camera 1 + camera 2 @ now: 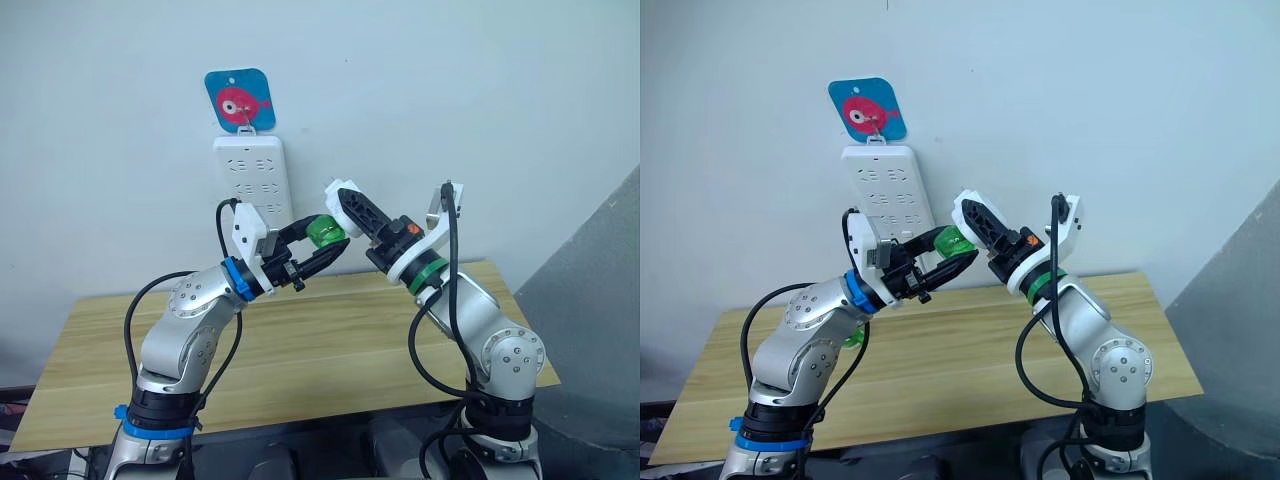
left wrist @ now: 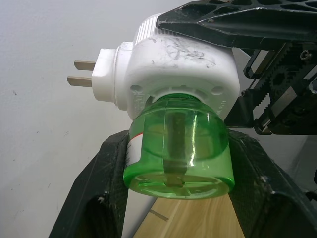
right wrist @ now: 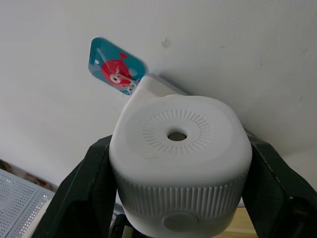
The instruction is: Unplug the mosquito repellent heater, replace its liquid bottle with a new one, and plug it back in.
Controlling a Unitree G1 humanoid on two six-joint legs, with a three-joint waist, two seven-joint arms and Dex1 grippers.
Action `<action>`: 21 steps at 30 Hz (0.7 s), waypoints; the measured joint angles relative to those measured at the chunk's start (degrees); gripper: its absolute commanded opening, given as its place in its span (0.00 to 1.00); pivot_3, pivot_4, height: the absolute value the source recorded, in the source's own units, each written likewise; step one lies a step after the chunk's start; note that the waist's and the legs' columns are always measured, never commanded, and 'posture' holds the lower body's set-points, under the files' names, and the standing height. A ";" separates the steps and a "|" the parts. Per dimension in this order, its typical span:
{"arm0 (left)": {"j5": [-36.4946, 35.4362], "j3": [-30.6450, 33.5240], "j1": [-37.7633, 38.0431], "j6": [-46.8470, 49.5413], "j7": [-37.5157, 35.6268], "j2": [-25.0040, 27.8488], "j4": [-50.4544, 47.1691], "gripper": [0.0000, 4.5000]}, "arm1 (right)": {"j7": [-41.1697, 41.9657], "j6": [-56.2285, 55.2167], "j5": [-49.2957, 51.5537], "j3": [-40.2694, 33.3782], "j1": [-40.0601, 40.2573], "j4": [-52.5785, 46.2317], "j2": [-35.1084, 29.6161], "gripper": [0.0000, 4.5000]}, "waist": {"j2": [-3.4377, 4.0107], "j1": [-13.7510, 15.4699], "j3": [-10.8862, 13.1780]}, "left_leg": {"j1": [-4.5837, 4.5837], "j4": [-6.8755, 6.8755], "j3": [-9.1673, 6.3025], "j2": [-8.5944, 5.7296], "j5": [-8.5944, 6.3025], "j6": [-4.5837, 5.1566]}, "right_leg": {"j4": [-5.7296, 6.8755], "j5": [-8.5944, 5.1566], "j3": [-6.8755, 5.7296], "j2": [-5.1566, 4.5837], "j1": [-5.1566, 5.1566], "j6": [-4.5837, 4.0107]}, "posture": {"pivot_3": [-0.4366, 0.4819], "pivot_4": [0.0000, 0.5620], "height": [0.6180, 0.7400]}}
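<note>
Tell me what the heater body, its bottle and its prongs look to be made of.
Mosquito repellent heater: white opaque plastic, by its look, matte to satin, with moulded ribs, a vented top and grey scuffs.
Bottle: clear green plastic, probably; glossy, with highlights, and the wick inside shows through.
Prongs: flat metal blades, dull brassy grey.
The left gripper clasps the bottle, the right gripper the heater.
</note>
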 measured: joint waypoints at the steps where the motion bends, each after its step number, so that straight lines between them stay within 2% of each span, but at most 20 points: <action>1: 0.03 -0.01 0.00 -0.03 -0.06 0.00 0.05 0.52 | 0.04 -0.12 0.10 0.12 0.00 0.00 -0.28 0.67 | 0.00 0.00 -0.01 | 0.00 0.00 0.00 0.00 0.00 0.00 | 0.00 0.00 0.00 0.00 0.00 0.00 | 0.30 0.10 1.00; 2: 0.04 -0.01 0.00 -0.10 -0.11 0.00 0.11 0.52 | 0.10 -0.30 0.11 0.30 0.00 0.01 -0.49 0.67 | 0.00 0.00 -0.01 | 0.00 0.00 0.00 0.00 0.00 0.00 | 0.00 0.00 0.00 0.00 0.00 0.00 | 0.30 0.10 1.00; 6: 0.28 0.04 0.00 -0.41 -0.19 0.20 0.79 0.52 | 0.58 -0.94 0.84 0.76 0.40 0.09 -1.44 0.97 | 0.00 0.00 -0.11 | 0.00 0.00 0.00 0.01 0.00 0.00 | 0.00 0.00 0.00 0.01 0.00 0.00 | 0.30 0.10 1.00; 7: 0.34 0.11 0.00 -0.53 -0.24 0.37 1.07 0.52 | 0.70 -1.00 1.40 0.76 0.62 0.09 -1.76 1.00 | 0.00 0.00 -0.12 | 0.00 0.00 0.00 0.01 0.00 0.00 | 0.00 0.00 0.00 0.02 0.00 0.00 | 0.30 0.10 1.00; 13: 0.38 0.38 0.19 -2.77 -3.89 2.15 3.13 0.52 | 2.00 -0.95 8.86 -1.97 2.68 -0.07 -9.14 1.00 | -0.01 0.13 -0.13 | -0.02 0.04 0.00 0.00 0.00 0.00 | -0.01 0.00 0.01 0.01 0.03 0.00 | 0.29 0.12 1.00; 16: 1.03 0.34 0.16 -4.52 -6.54 3.43 4.58 0.52 | 4.29 0.74 17.59 -5.34 3.81 0.30 -18.66 1.00 | -0.01 0.12 -0.12 | -0.01 0.06 0.06 -0.02 -0.01 0.01 | -0.03 -0.04 0.06 0.01 0.04 0.07 | 0.29 0.13 1.00; 21: 2.60 -0.52 0.28 -9.20 -13.12 6.34 6.92 0.52 | 13.45 8.97 28.43 -8.49 7.12 5.34 -37.82 1.00 | 0.03 0.18 -0.10 | 0.05 0.06 0.13 0.01 -0.01 0.03 | -0.04 -0.13 0.12 0.09 0.08 0.22 | 0.28 0.15 1.00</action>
